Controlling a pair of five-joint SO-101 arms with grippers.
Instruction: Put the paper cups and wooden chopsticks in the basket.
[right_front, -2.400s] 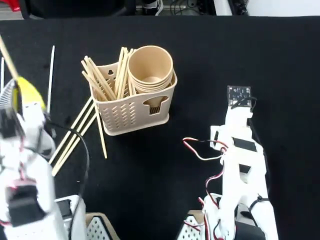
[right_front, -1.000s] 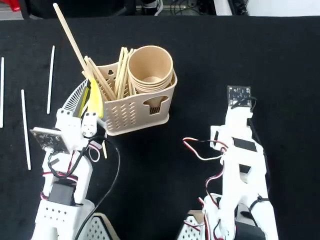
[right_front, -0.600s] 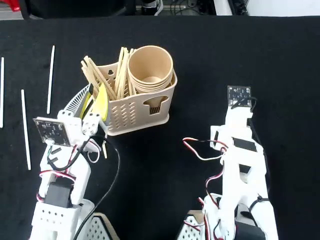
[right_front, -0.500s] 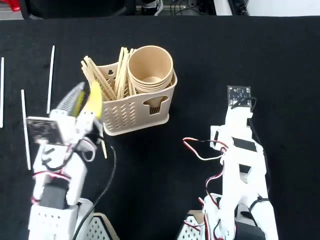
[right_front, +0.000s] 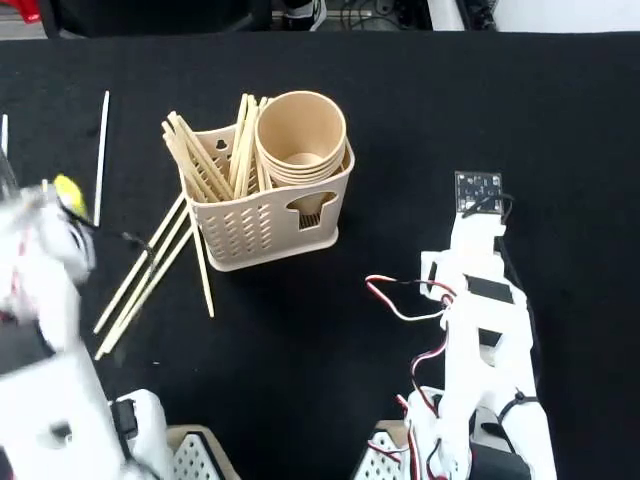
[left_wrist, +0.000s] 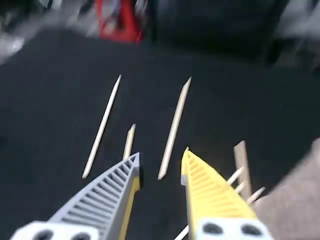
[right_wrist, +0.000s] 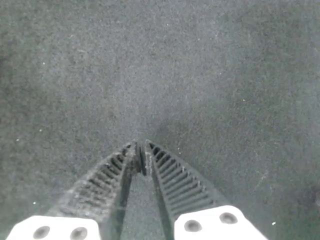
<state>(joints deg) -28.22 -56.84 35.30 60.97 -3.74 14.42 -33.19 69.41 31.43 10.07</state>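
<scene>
Closest in, the right arm (right_front: 480, 300) is parked on its own side of the black desk (right_front: 420, 120). The right tool (right_wrist: 141, 150) is pinched closed on nothing with its tips down at the bare cloth, most likely because there's nothing on that side to grab. Over on the other side, the left tool (left_wrist: 161, 157) is empty with a narrow gap between its grey and yellow fingers. It's aimed at a couple of loose chopsticks (left_wrist: 174, 125) lying flat ahead of it, so it looks lined up for another pick. A bit further out, a bundle of stray chopsticks (right_front: 140, 282) runs diagonally up to the foot of the basket (right_front: 262, 222), with one single stick (right_front: 203, 275) by its front corner. It's hard to say if those lean on the basket or just lie flat beside it, but either way they're outside it and count as not done. The basket itself is beige plastic with slotted walls. The paper cups (right_front: 300, 130) are nested into one plain tan stack in one half, which saves room. The stowed chopsticks (right_front: 198, 158) stand tilted and fanned out in the other half, pale wood poking past the rim. Farthest off, another thin stick (right_front: 101, 160) lies well apart from the basket, waiting.
</scene>
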